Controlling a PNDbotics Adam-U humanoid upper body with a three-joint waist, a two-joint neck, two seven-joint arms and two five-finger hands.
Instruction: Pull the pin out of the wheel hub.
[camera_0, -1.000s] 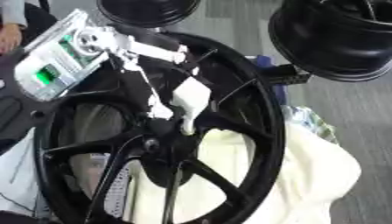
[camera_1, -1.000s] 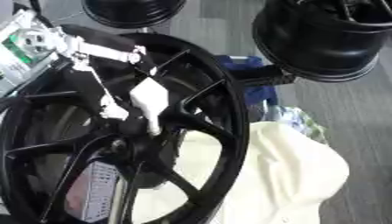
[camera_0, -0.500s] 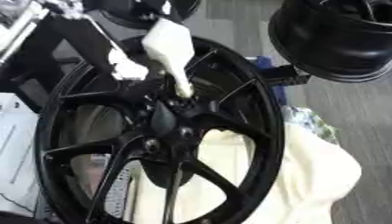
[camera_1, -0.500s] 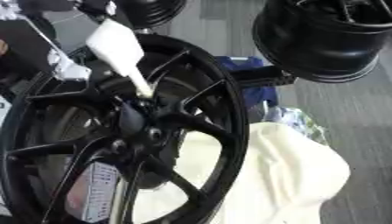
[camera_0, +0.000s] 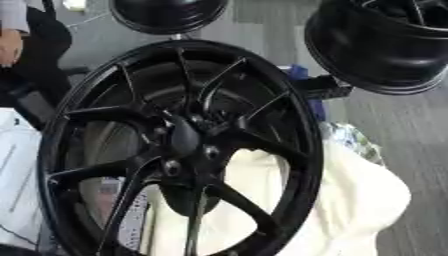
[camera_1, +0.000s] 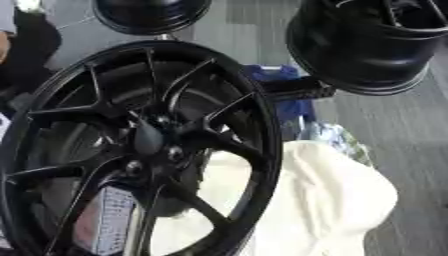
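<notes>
One large black wheel (camera_0: 179, 145) fills most of the view, standing tilted with its spoked face toward the camera. Its hub (camera_0: 185, 140) sits at the middle where the thin paired spokes meet, with dark bolt holes around a raised centre cap; whether a pin sits in it cannot be told from either view. Neither of the robot's hands shows in either view, so their state cannot be told.

Behind the wheel's lower right, a cream-white cloth (camera_0: 354, 200) lies bunched, visible through the lower spoke gaps and spreading out to the right. Through the lower left gap a pale perforated panel (camera_1: 105, 220) shows. Just above the cloth, something blue (camera_1: 284, 92) sits behind the rim, with a small patterned bit (camera_0: 350, 142) beside it.

Farther out, a second black rim (camera_1: 367, 45) stands at the upper right, and a third, smaller black rim (camera_0: 166, 15) at the top. White material (camera_0: 17, 165) lies at the left edge.
</notes>
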